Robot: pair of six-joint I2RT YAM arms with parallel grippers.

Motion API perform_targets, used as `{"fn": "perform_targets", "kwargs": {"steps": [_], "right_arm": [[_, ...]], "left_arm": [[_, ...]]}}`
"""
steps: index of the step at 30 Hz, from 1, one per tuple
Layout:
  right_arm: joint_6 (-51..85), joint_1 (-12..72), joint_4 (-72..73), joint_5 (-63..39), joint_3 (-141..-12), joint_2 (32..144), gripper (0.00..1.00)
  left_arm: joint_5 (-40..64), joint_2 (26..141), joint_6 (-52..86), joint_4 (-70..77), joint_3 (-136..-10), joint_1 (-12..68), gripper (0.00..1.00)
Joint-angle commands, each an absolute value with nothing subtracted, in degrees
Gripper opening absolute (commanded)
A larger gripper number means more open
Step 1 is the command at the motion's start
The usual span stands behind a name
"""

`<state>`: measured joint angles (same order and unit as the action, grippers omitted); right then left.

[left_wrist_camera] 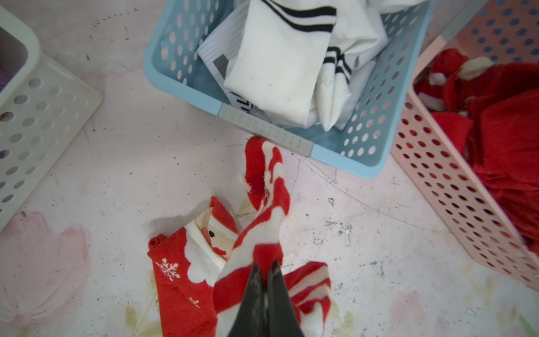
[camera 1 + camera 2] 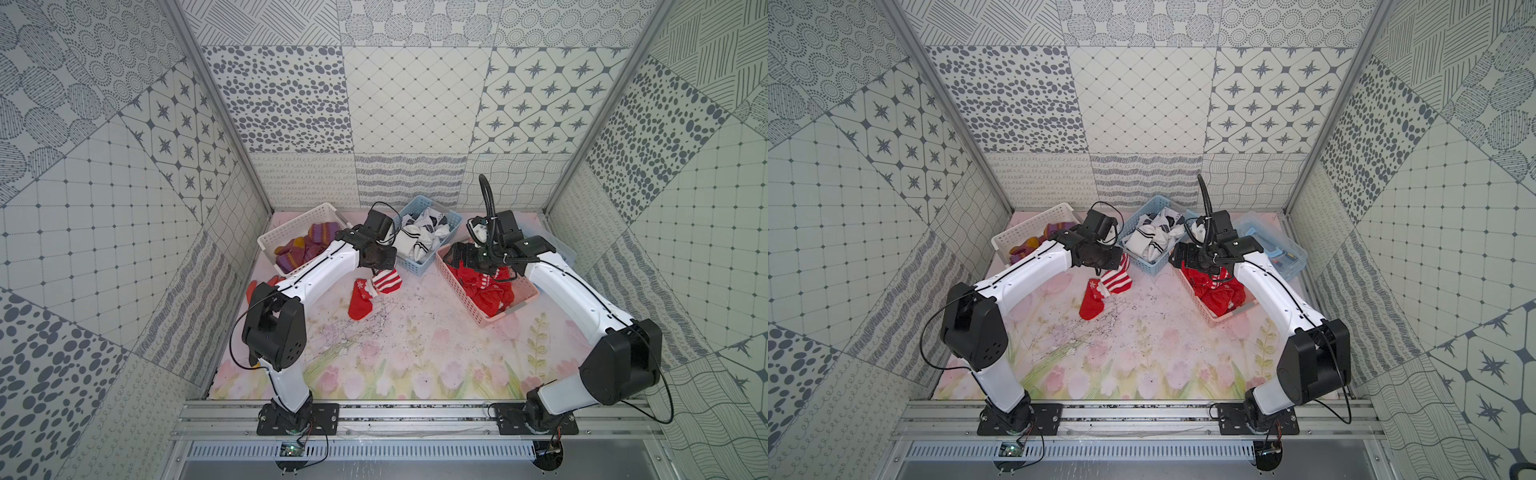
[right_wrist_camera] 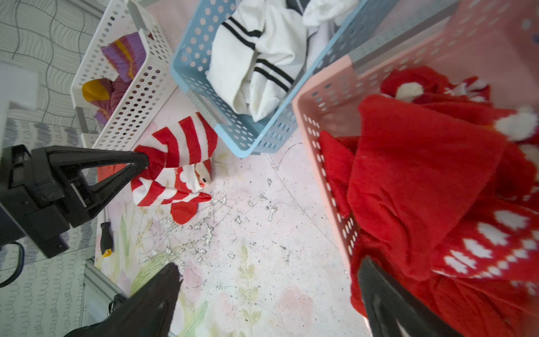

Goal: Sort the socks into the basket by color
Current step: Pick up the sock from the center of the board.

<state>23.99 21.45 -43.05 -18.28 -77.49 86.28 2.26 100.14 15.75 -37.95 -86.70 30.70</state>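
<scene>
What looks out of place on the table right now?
An orange glove lies beside the white basket, half hidden behind the left arm: not a sock. A small black tool with a yellow tip lies near the edge of the mat. Its print is scraped away mid-table.
</scene>
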Motion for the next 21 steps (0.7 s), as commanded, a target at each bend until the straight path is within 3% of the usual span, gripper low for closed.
{"fn": "perform_targets", "kwargs": {"steps": [1,11,21], "right_arm": [[24.6,24.1,-40.1,-22.3,-80.2,87.2,0.98],[29.7,32.0,-29.5,-32.0,-80.7,92.2,0.98],[27.8,34.9,-28.3,-31.4,-82.0,95.0,0.98]], "left_arm": [[11.2,95.6,19.0,-36.5,-85.7,31.0,0.00],[21.5,91.1,28.7,-27.3,-83.0,31.0,0.00],[26.2,89.2,35.9,-19.4,-80.3,31.0,0.00]]}}
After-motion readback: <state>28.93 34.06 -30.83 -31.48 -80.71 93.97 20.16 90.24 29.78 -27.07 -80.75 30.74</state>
